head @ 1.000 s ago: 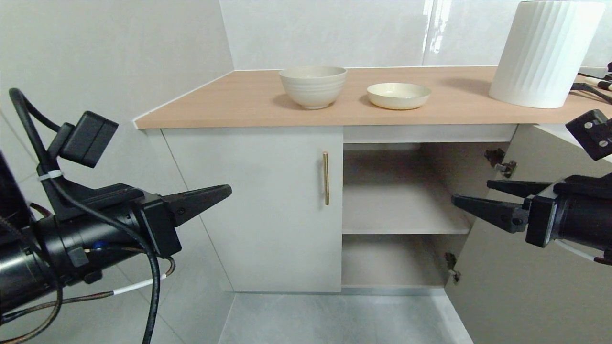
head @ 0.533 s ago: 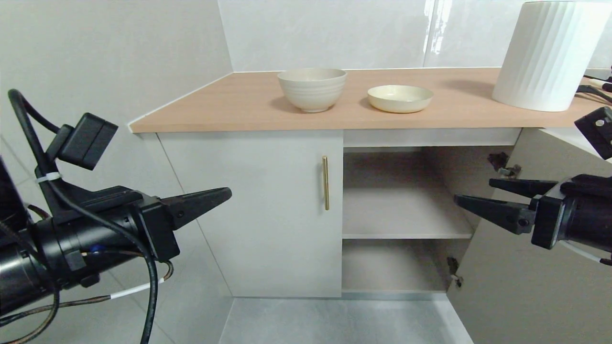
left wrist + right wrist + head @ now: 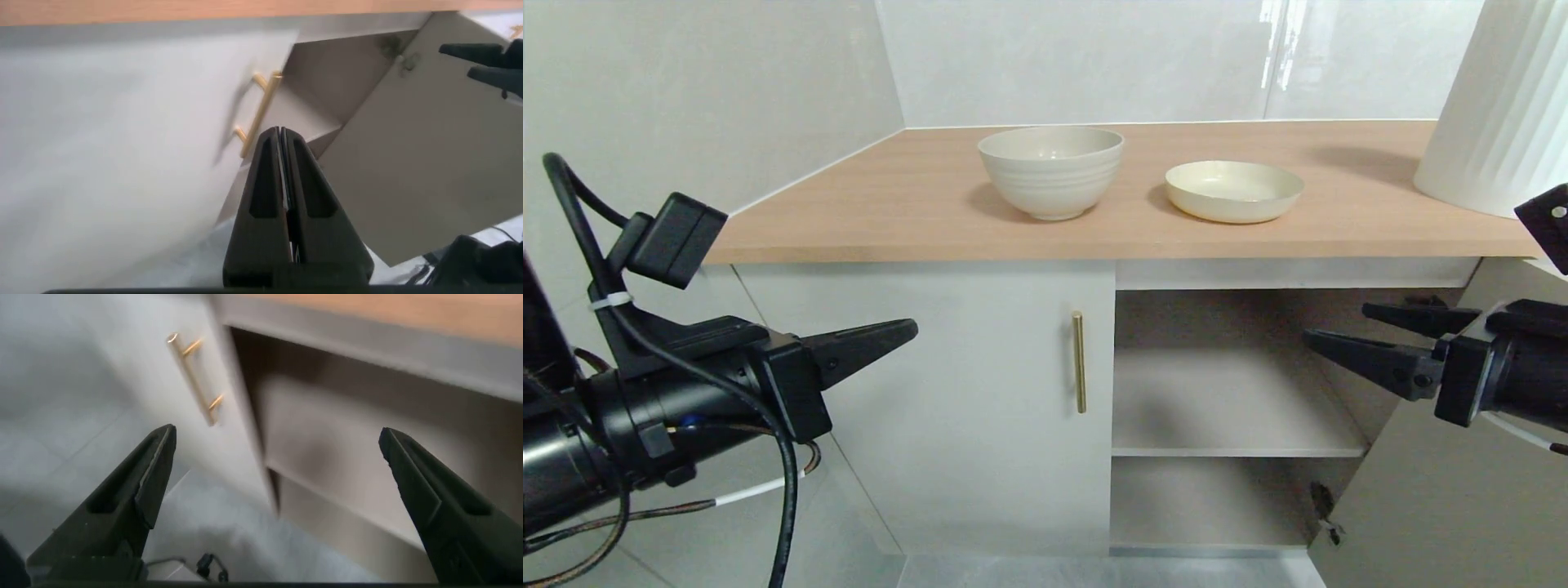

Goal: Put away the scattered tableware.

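A beige ribbed bowl (image 3: 1050, 170) and a shallow cream dish (image 3: 1232, 189) stand side by side on the wooden countertop (image 3: 866, 220). Below them is a white cabinet whose right half stands open onto a bare shelf (image 3: 1225, 408). My left gripper (image 3: 907, 329) (image 3: 280, 131) is shut on nothing and hangs below counter height, in front of the closed left door. My right gripper (image 3: 1335, 322) (image 3: 276, 434) is open and empty, level with the open compartment at its right side. Both are well below the bowl and dish.
A gold bar handle (image 3: 1078, 361) (image 3: 255, 114) (image 3: 194, 376) runs down the closed door's right edge. The opened right door (image 3: 1437, 490) swings out under my right arm. A tall white ribbed container (image 3: 1503, 106) stands at the counter's right end. Tiled walls close the corner.
The head view has shifted: counter and cabinet now sit lower and nearer in the picture. Both grippers have moved too, but hold the same states.
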Tool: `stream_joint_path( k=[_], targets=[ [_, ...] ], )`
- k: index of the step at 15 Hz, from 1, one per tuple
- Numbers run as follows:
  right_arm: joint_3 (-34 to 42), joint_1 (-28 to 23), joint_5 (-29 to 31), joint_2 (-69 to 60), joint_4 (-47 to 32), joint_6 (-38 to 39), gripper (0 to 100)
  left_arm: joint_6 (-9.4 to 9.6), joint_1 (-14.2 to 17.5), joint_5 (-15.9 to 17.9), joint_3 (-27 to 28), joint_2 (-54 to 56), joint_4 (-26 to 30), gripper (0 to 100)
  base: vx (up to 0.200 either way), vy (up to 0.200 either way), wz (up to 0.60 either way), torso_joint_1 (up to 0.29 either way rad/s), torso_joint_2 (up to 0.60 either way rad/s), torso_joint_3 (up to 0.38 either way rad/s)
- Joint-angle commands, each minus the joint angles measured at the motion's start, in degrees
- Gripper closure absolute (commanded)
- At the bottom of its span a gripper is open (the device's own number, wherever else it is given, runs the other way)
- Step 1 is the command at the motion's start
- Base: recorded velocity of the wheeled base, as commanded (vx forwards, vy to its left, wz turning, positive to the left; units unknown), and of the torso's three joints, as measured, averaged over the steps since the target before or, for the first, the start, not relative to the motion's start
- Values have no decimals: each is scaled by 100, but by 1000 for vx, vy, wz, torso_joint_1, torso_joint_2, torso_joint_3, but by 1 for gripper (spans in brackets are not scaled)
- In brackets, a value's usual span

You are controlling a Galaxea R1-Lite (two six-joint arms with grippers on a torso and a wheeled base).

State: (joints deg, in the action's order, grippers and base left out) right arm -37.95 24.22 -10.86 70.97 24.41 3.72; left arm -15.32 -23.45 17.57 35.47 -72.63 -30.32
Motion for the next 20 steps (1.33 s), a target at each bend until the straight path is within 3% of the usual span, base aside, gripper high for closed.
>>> stream_joint_path(
  k=[1, 15, 20],
  targets=[
    [121, -14, -4, -49, 82, -20, 0, -6, -1, 1, 3, -5, -9, 100, 0, 0, 0, 0, 0, 0],
    [147, -14, -12, -84, 179, -38, 0, -15, -1, 1, 3, -5, 0, 100, 0, 0, 0, 0, 0, 0],
    [147, -14, -4, -84, 179, -38, 0, -15, -1, 1, 3, -5, -9, 100, 0, 0, 0, 77, -253, -255]
  ],
)
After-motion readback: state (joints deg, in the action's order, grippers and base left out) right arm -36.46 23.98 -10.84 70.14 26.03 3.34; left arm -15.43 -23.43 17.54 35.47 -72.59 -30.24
